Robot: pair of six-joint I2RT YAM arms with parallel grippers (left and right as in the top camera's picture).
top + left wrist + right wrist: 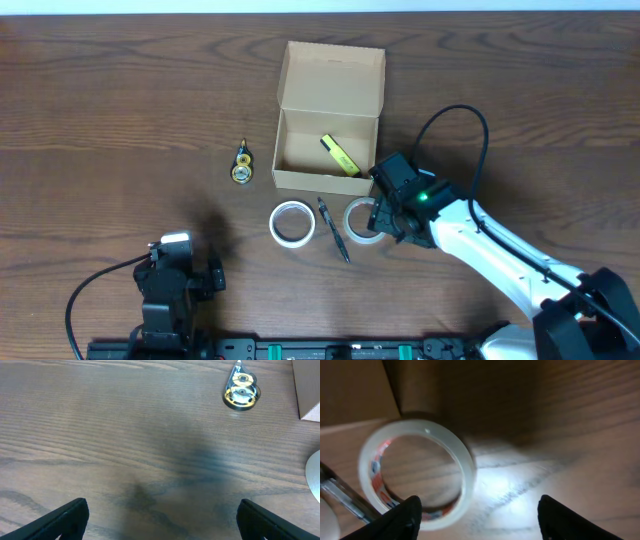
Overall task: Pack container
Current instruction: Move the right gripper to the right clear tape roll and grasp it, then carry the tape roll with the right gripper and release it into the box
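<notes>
The tan cardboard container stands open at the table's middle, flap lid raised at the back, with a yellow marker inside. Its wall shows in the right wrist view. My right gripper is open, low over a clear tape roll just in front of the box's right corner. In the right wrist view one finger is over the roll's ring and the other is out to its right. My left gripper is open and empty near the front left.
A white tape roll and a dark pen lie in front of the box. A small yellow correction-tape dispenser lies left of the box and shows in the left wrist view.
</notes>
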